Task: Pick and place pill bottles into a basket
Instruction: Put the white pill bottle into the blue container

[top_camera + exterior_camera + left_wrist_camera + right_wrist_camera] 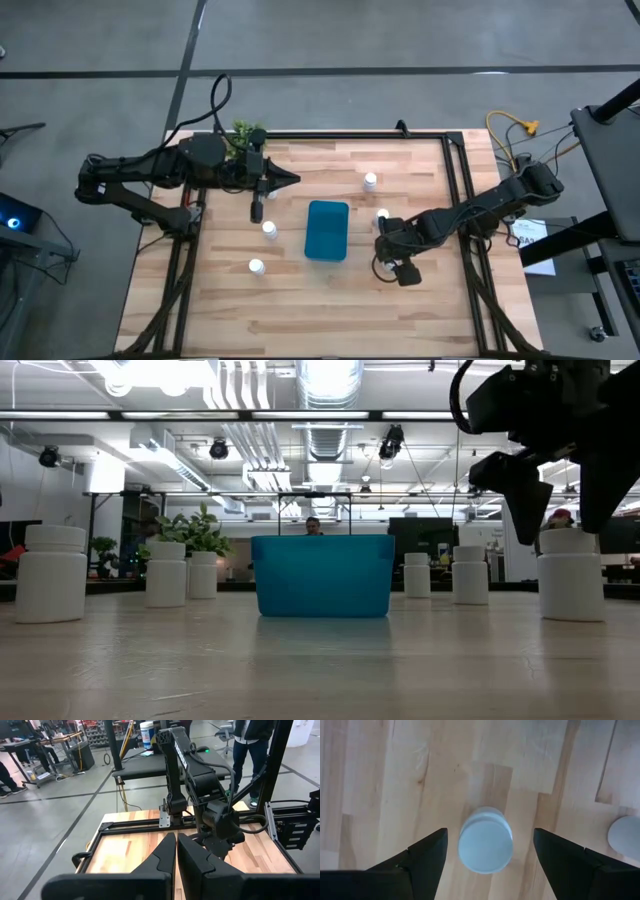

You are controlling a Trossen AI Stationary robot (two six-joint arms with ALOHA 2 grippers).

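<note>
The teal-blue basket (327, 229) stands on the table's middle and also shows in the low view (322, 575). Six white pill bottles stand upright on their bases around it. My right gripper (490, 850) is open and points down over one bottle (485, 840) near the basket's right side. Its fingers stand on either side of the cap without touching it, as the low view (562, 500) also shows. My left gripper (293, 180) is shut and empty, held level at the far left of the basket.
Three bottles (370, 181) (382, 215) stand right of the basket, and three more (269, 229) (256, 267) stand left of it. A small green plant (245, 133) sits at the far edge. A black frame (455, 190) rims the table. People stand in the room beyond.
</note>
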